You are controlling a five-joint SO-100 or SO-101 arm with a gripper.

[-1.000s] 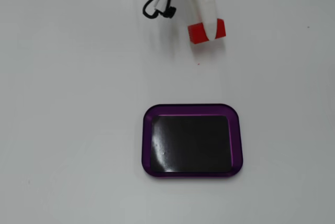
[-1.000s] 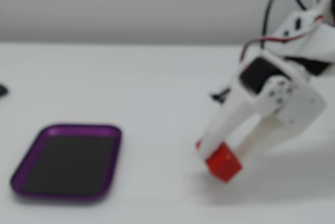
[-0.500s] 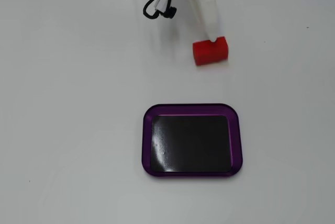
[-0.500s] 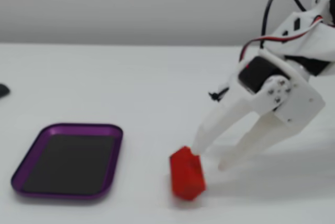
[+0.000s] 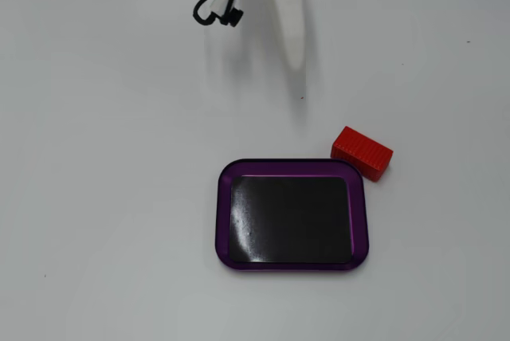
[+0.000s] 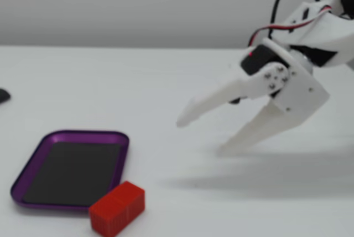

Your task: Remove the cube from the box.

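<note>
The red cube (image 5: pixel 362 152) lies on the white table just outside the box, touching or nearly touching its upper right corner in the top-down fixed view. In the side fixed view the cube (image 6: pixel 117 207) sits by the tray's near right corner. The box (image 5: pixel 292 255) is a purple-rimmed tray with a bare black bottom; it also shows in the side fixed view (image 6: pixel 66 135). My white gripper (image 6: pixel 202 134) is open and empty, well to the right of the tray and cube, its lower finger close to the table. In the top-down fixed view only one finger (image 5: pixel 292 26) shows.
A black cable loop (image 5: pixel 215 8) hangs by the arm at the top of the top-down fixed view. A small dark object (image 6: pixel 3 95) sits at the left edge of the side fixed view. White table (image 5: pixel 103 197) surrounds the tray.
</note>
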